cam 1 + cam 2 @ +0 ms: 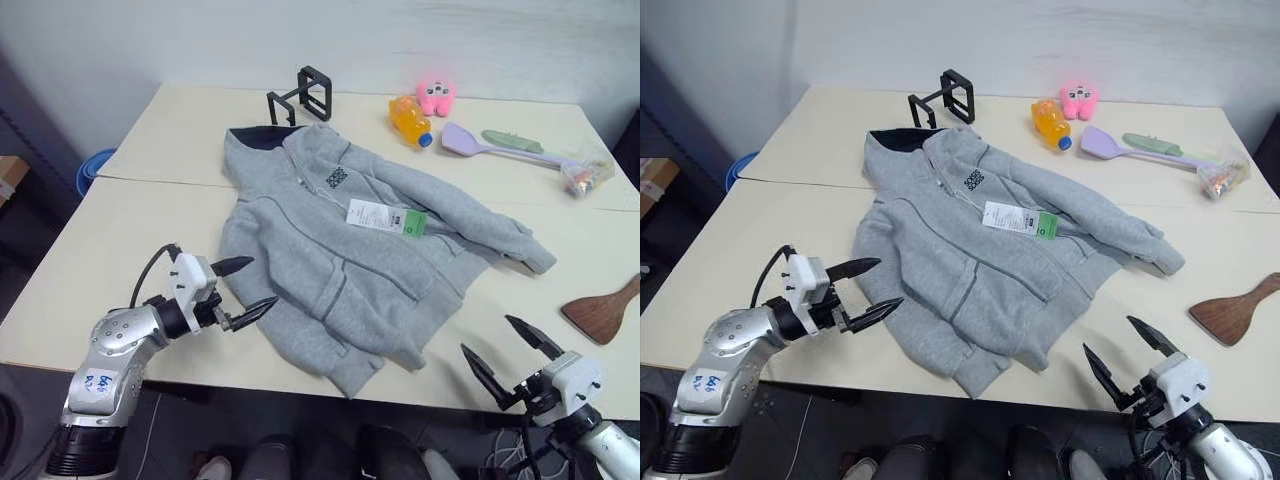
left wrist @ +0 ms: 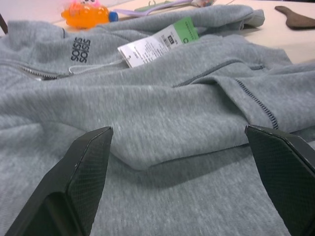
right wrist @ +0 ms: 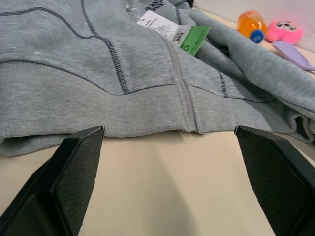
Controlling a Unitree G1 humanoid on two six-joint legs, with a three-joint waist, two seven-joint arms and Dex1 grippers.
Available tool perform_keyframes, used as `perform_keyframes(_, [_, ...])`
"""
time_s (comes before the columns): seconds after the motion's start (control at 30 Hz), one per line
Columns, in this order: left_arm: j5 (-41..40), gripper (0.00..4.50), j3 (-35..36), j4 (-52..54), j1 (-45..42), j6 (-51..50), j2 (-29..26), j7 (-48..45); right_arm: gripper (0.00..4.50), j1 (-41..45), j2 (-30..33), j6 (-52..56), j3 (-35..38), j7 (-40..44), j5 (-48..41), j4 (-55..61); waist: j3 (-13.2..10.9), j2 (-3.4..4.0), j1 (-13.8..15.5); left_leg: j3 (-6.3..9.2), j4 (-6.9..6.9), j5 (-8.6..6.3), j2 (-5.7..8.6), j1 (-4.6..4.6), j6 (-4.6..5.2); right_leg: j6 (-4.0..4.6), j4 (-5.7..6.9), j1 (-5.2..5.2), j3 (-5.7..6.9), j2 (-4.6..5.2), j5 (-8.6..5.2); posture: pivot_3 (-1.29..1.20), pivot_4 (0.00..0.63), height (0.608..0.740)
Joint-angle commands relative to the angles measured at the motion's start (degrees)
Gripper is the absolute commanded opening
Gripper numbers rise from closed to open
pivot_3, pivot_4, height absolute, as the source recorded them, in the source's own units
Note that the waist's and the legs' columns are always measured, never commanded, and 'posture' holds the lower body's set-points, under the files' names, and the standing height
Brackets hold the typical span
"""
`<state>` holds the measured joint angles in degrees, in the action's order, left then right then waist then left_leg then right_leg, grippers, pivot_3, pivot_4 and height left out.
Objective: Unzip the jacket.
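Observation:
The light grey jacket (image 1: 350, 250) lies flat and zipped on the cream table (image 1: 120, 230), its navy-lined hood toward the far side and its hem toward me. A white-and-green hang tag (image 1: 385, 217) rests on its chest beside a small dark logo (image 1: 336, 178). My left gripper (image 1: 243, 288) hovers open at the jacket's left sleeve edge, fingers pointing at the fabric. My right gripper (image 1: 512, 350) stands open near the table's front edge, short of the jacket's hem (image 3: 147, 123). Neither touches the cloth.
Behind the hood stands a black frame stand (image 1: 300, 97). An orange bottle (image 1: 411, 121), a pink plush toy (image 1: 436, 95), a lilac spatula (image 1: 480, 146), a green utensil (image 1: 512, 141) and a small bag (image 1: 587, 175) lie far right. A wooden spatula (image 1: 603, 312) lies right.

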<state>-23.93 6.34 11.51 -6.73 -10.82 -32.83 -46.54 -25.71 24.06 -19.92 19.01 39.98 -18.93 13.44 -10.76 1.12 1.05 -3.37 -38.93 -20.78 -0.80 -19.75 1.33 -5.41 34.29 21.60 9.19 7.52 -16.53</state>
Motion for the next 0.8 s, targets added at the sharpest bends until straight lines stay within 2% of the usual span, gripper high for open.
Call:
perform_keyframes(0.03, [1.1,4.5,0.2,-1.1,-0.8,2.2,-0.6,-1.2,4.41,0.0,-0.6,-2.2,0.2,-1.0,0.3,2.1,0.0,0.0,0.1,-0.03,0.0,-0.01,-0.01,0.02,0.0,0.0,0.0,0.01,-0.03,0.0,0.0,0.0,0.15,0.74])
perform_keyframes(0.13, [-0.9,4.5,1.6,-2.2,-0.9,3.3,0.1,-2.4,4.41,0.3,-1.0,-3.1,-0.6,-1.1,0.3,1.7,0.0,0.0,0.2,-0.07,0.0,-0.05,-0.02,0.02,0.02,0.01,0.01,0.04,-0.08,0.02,0.0,0.0,0.15,0.74])
perform_keyframes(0.3, [-6.8,4.5,4.2,-3.2,-1.3,-1.3,-1.3,-6.6,4.41,0.3,-1.0,-4.9,-1.5,-0.3,0.1,1.1,0.0,0.0,0.2,-0.09,-0.02,-0.08,-0.03,0.02,0.06,0.01,0.01,0.06,-0.1,0.07,0.0,0.0,0.15,0.74])
perform_keyframes(0.5, [-4.0,4.5,5.2,-5.7,-2.7,2.9,-1.7,-7.3,4.41,0.1,-0.1,-5.8,-3.1,1.7,-0.1,1.2,0.0,0.0,0.2,-0.11,-0.03,-0.08,-0.03,0.02,0.06,0.01,0.02,0.06,-0.1,0.06,0.0,0.0,0.15,0.74])
perform_keyframes(0.8, [-3.9,4.5,5.3,-9.4,-3.6,1.5,-3.7,-8.7,4.41,0.7,1.5,-4.8,-7.1,3.2,0.7,6.1,0.0,0.0,0.2,-0.15,-0.03,-0.09,-0.04,0.04,0.06,0.01,0.04,0.08,-0.12,0.05,0.0,0.0,0.15,0.74])
